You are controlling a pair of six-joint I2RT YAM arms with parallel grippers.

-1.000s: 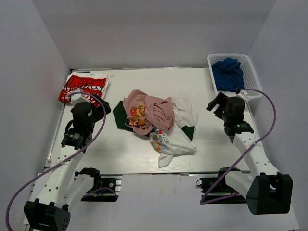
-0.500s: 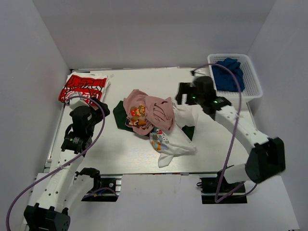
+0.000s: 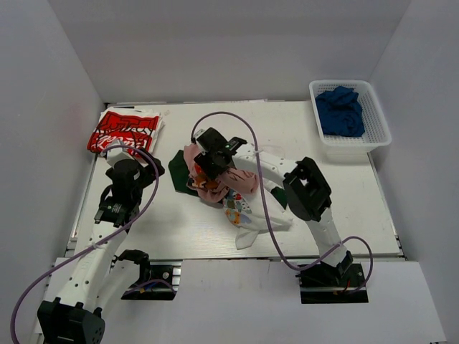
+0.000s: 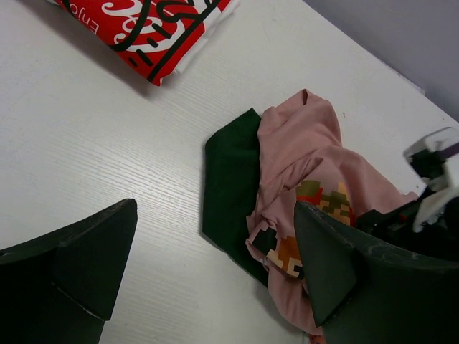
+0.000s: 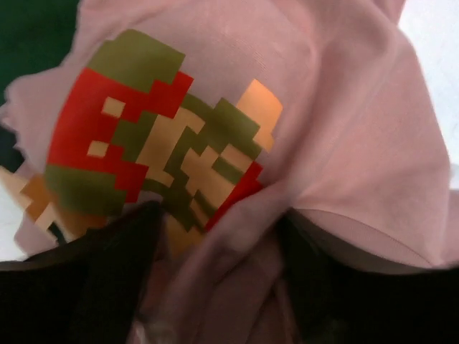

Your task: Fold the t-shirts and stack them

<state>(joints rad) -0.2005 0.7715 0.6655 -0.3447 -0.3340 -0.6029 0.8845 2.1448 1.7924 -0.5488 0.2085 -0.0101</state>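
Observation:
A heap of t-shirts lies mid-table: a pink tee with a pixel print (image 3: pixel 242 172) on top, a dark green tee (image 3: pixel 178 179) under its left side, a white printed tee (image 3: pixel 262 209) at the front right. My right gripper (image 3: pixel 209 159) is pressed down into the pink tee (image 5: pixel 344 107). Its jaws stand apart, with a bunched pink fold between them (image 5: pixel 222 287). My left gripper (image 3: pixel 143 156) hovers open over bare table left of the heap (image 4: pixel 208 279), holding nothing. A folded red-and-white tee (image 3: pixel 122 129) lies at the back left.
A white lattice basket (image 3: pixel 379 118) at the back right holds a crumpled blue tee (image 3: pixel 341 111). The right arm stretches diagonally across the heap from its base at the front right. The walls of the enclosure close in the table on three sides.
The right arm swung from beside the basket leftwards across the table and came down onto the pink tee; its jaws narrowed slightly. The left arm hardly moved.

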